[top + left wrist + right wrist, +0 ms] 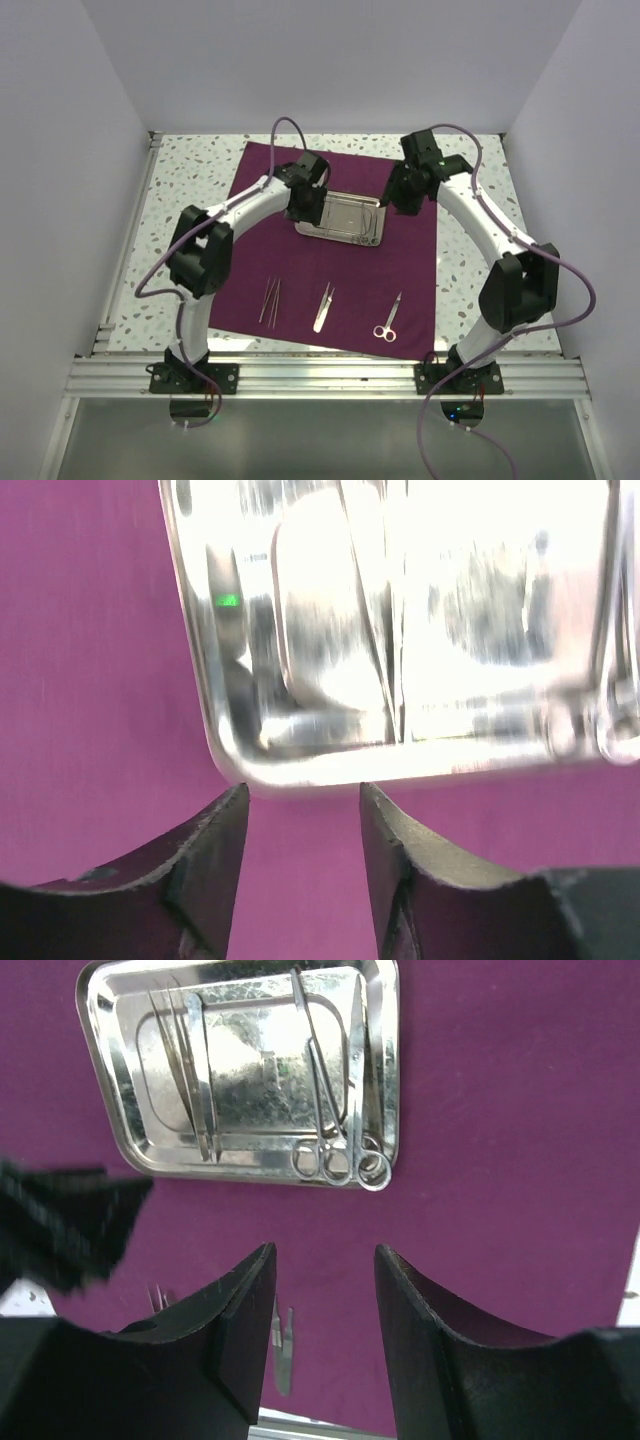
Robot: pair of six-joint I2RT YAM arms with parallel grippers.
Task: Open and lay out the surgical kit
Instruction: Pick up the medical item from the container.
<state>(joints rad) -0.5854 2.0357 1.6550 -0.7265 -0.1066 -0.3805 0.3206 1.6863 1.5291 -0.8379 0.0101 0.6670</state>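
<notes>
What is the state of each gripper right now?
Left gripper: open, holding nothing.
Right gripper: open, holding nothing.

1. Cloth (412, 275): dark purple, spread flat, extending under and beyond both grippers.
2. Tray (345, 215): small, rectangular, shiny steel, rounded corners, raised rim. It rests flat on the cloth between the two grippers, with its rim just ahead of the fingertips of the left gripper (305, 800) and ahead of, but apart from, the right gripper (325, 1258).
3. Tray contents: thin tweezers (182, 1065) along one side and ring-handled tools (335, 1110) along the other, rings at the rim nearest the right gripper.
4. Laid out on the cloth, well behind both grippers, in a spaced row: slim tweezers (270, 301), broad tweezers (323, 308), small scissors (387, 321).
</notes>
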